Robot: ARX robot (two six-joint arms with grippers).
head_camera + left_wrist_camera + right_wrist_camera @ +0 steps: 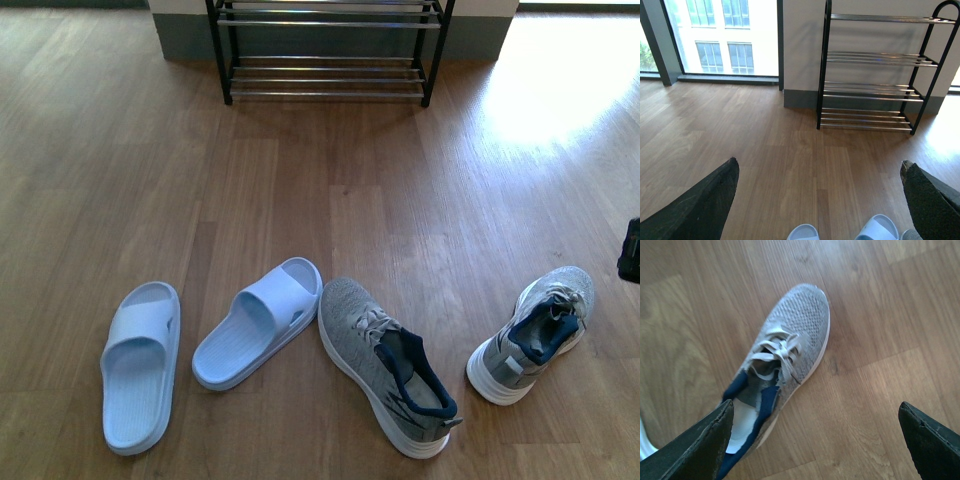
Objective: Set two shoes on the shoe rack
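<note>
Right wrist view: grey sneaker (790,347) lies between spread fingers (692,452), heel under one.

We see a pale blue slide (140,365) and its twin (258,322) side by side on the wooden floor (120,150); a tall window (725,35) brightens the floor's far edge.

Front view: shoe rack (328,78) is cut by the top edge; only the lowest tier and part of the next show. Dark object (630,250) at the right edge is mostly out of frame, identity not determinable.

Left wrist view: first slipper (803,233) and second slipper (879,229) are cut by the frame edge, toes only. Grey sliver (910,235) beside them is too small to tell. Left gripper (818,161) fingers (700,210) run out of frame.

Right wrist view: sneaker (790,340) heel is hidden behind a right gripper (816,404) finger (695,450). White sliver (643,442) at the edge is unidentifiable.
</note>
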